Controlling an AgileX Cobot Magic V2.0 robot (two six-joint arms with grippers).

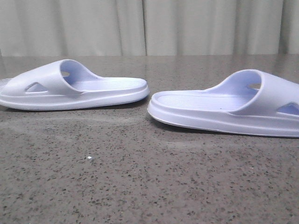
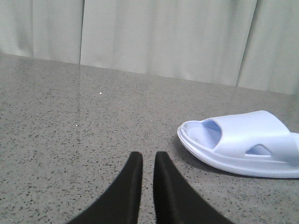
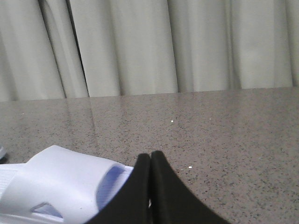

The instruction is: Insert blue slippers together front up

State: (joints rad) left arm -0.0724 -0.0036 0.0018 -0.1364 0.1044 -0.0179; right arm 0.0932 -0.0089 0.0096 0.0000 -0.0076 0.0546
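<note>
Two blue slippers lie soles down on the speckled grey table, heels toward each other. In the front view the left slipper [image 1: 74, 88] has its strap at the far left, and the right slipper [image 1: 229, 105] has its strap at the far right edge. Neither gripper shows in that view. My left gripper [image 2: 148, 157] hovers low over bare table with its black fingers nearly together, only a thin slit between them and nothing in it; the left slipper [image 2: 243, 142] lies off to one side, apart from it. My right gripper [image 3: 150, 155] is shut and empty, its fingers partly hiding the right slipper [image 3: 60, 184].
A pale pleated curtain [image 1: 149, 28] hangs behind the far edge of the table [image 1: 140, 177]. A narrow strip of tabletop separates the two heels. Bare stone surface stretches in front of the slippers.
</note>
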